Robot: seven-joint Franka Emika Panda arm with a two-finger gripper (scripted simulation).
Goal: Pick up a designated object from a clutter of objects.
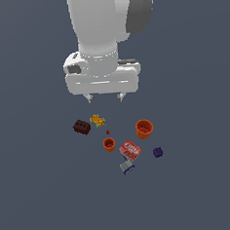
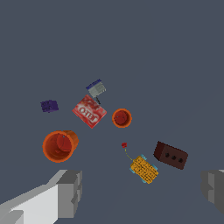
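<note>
Purple lumpy cube, tiny and dark, is seen lying alone on the flat grey worktop at the exterior view's right edge of the clutter, beside the red printed box, apart from it. Listed from the exterior view's left: dark brown block, yellow-orange knobbly piece, tiny red speck, small orange cup, grey-blue box touching the red box, larger orange cup. White gripper is held above the clutter, nearest the yellow-orange piece; jaws are spread wide, nothing is grasped. Both cups are upright.
</note>
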